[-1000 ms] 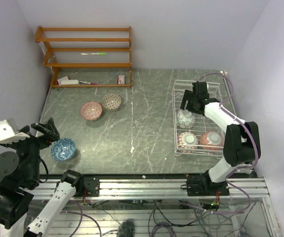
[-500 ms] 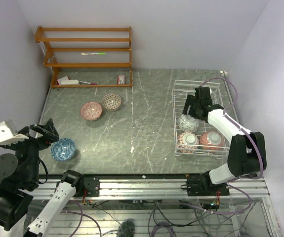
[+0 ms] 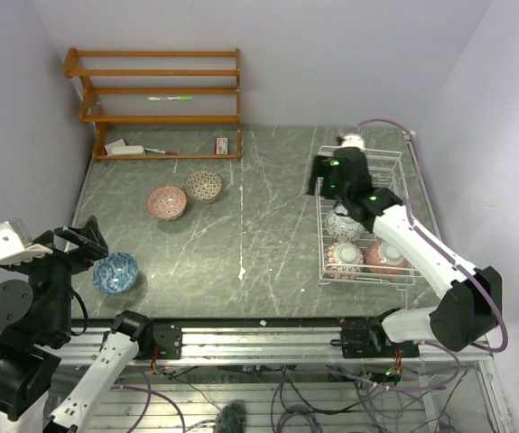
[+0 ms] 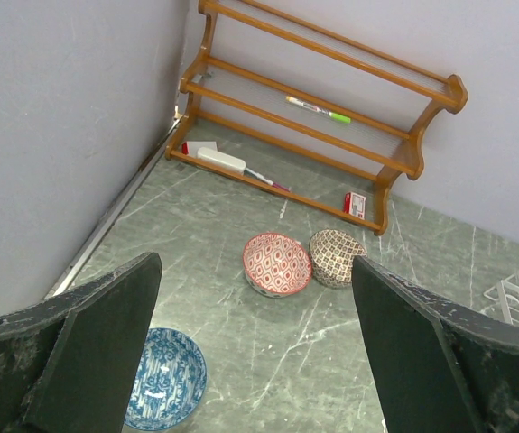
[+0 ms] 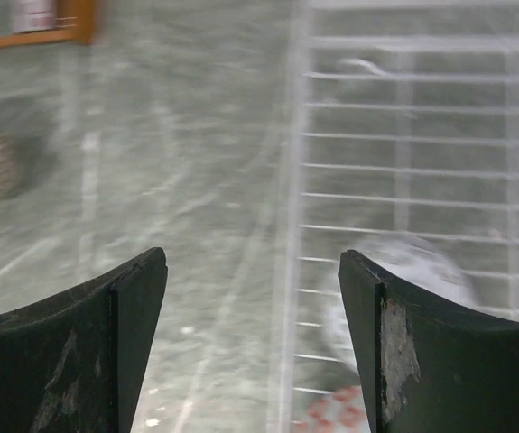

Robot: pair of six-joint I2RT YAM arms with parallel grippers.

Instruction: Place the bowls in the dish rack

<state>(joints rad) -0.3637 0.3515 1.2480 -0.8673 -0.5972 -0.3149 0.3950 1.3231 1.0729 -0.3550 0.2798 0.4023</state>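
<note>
a top-down view of a grey-green marbled table (image 3: 268, 234) with two robot arms bolted at its near edge. nearest on the left, the left gripper (image 3: 86, 236) hangs above the table's near left corner, its claw spread wide with nothing in it. just beside it, a blue patterned bowl (image 3: 115, 271) sits upright on the table. on the right side stands the white wire dish rack (image 3: 394, 162), which holds three bowls: at its near end, a pale bowl with red markings (image 3: 343, 256) and a reddish bowl (image 3: 387, 256) side by side, and just behind the first, a pale bowl (image 3: 341, 223). how these three are tilted is hard to tell. the right gripper (image 5: 253, 271) hovers over the rack's left rim near the far end, its claw also spread and empty; its own camera view is blurred. farther back on the left, well apart from the rack, a pink-red bowl (image 3: 167, 202) and a brown patterned bowl (image 3: 204, 186) sit upright, close together. against the far wall stands an orange-brown wooden shelf (image 3: 160, 90) holding a green-tipped pen (image 4: 318, 109) and a few small items.
</note>
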